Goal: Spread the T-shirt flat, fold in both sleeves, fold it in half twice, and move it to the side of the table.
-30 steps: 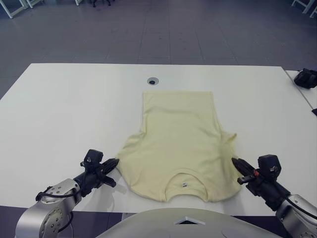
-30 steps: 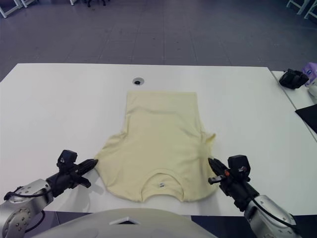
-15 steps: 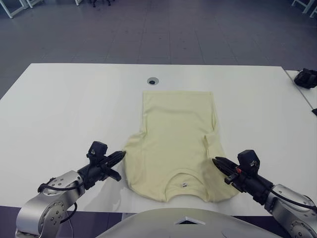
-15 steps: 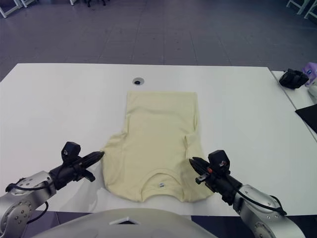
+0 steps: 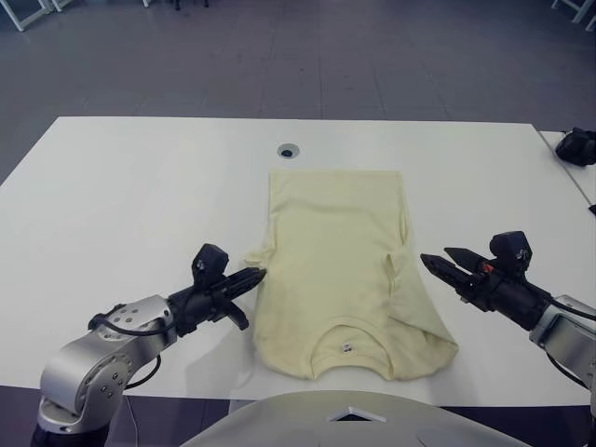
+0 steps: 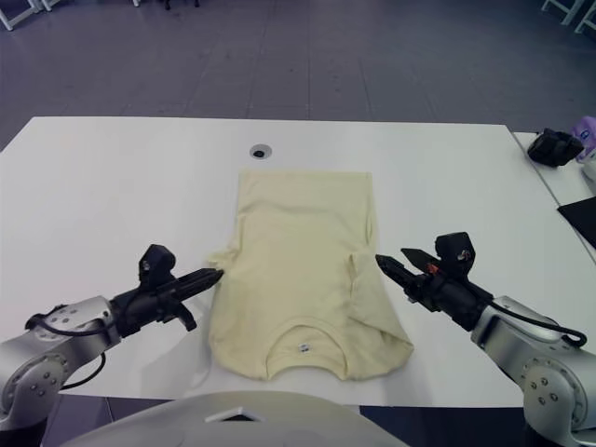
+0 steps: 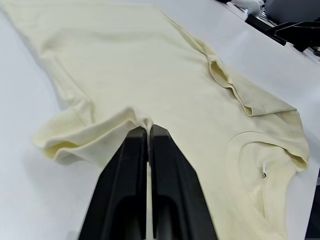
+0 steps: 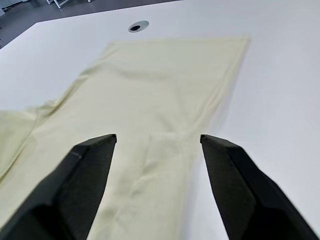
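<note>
A pale yellow T-shirt (image 5: 335, 233) lies on the white table (image 5: 121, 205) with its collar toward me. Its right sleeve (image 5: 410, 298) is folded in over the body. My left gripper (image 5: 253, 275) is at the shirt's left edge, shut on the left sleeve. In the left wrist view the closed fingers (image 7: 165, 155) pinch a raised fold of the sleeve (image 7: 90, 135). My right gripper (image 5: 436, 257) hovers open just right of the shirt with nothing in it. In the right wrist view its two fingers (image 8: 95, 165) spread wide above the T-shirt (image 8: 165, 85).
A round cable hole (image 5: 288, 151) sits in the table just beyond the shirt's hem. A black object (image 5: 577, 147) lies on the neighbouring table at the far right. White tabletop stretches to both sides of the shirt.
My left gripper has drawn the left sleeve inward toward the shirt's middle. My right gripper has let go of the folded right sleeve, opened, and moved back out to the right.
</note>
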Available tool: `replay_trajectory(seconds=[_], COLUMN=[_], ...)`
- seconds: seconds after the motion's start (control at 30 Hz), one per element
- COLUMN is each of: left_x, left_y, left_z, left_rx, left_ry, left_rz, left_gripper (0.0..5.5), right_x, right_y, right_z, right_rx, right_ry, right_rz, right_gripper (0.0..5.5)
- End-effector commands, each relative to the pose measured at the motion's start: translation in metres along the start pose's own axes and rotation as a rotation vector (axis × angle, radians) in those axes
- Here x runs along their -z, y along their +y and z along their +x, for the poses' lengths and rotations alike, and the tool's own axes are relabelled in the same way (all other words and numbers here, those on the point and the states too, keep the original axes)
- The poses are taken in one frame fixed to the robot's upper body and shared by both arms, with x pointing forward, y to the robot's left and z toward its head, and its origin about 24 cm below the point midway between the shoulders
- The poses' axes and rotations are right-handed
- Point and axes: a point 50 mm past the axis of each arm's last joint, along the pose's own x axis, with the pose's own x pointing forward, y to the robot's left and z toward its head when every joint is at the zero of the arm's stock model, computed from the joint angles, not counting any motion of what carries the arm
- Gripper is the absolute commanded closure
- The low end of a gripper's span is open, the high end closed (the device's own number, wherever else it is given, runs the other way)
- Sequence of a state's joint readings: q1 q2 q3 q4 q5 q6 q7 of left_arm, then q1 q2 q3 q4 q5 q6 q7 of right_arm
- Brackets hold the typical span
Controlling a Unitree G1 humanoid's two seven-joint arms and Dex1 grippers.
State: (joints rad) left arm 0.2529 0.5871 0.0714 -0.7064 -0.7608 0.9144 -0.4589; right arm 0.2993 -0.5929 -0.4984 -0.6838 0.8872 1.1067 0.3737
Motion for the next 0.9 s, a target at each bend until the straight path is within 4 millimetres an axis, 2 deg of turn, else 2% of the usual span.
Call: replay_trajectory(seconds=[0.03,0.27,0.37,0.63,0.73,0.9], left_x=[0.002,0.011,0.012,-0.018,-0.024,-0.008], left_y=[0.003,-0.01,-0.013,-0.013,0.002,0.038], left_z=[0.019,0.035,0.032,0.002,0.0,0.013], left_rx=[0.05,0.188,0.21,0.238,0.151,-0.002], left_ry=[0.02,0.045,0.039,-0.095,-0.085,0.032], left_rz=[0.035,0.157,0.2,0.215,0.245,0.35], left_gripper=[5.5,5.5,4.94,3.75,3.25,2.4], right_x=[0.009,0.024,0.027,0.039,0.046,0.054], right_y=[-0.01,-0.025,-0.024,-0.03,-0.026,-0.026], right_z=[-0.001,-0.006,-0.003,-0.01,-0.012,-0.014], right_rx=[0.047,0.097,0.072,0.052,0.018,0.02], right_ry=[0.06,0.129,0.148,0.213,0.241,0.274], right_rz=[-0.031,-0.083,-0.104,-0.176,-0.204,-0.278], right_gripper=[1.63,0.57,0.12,0.1,0.1,0.1])
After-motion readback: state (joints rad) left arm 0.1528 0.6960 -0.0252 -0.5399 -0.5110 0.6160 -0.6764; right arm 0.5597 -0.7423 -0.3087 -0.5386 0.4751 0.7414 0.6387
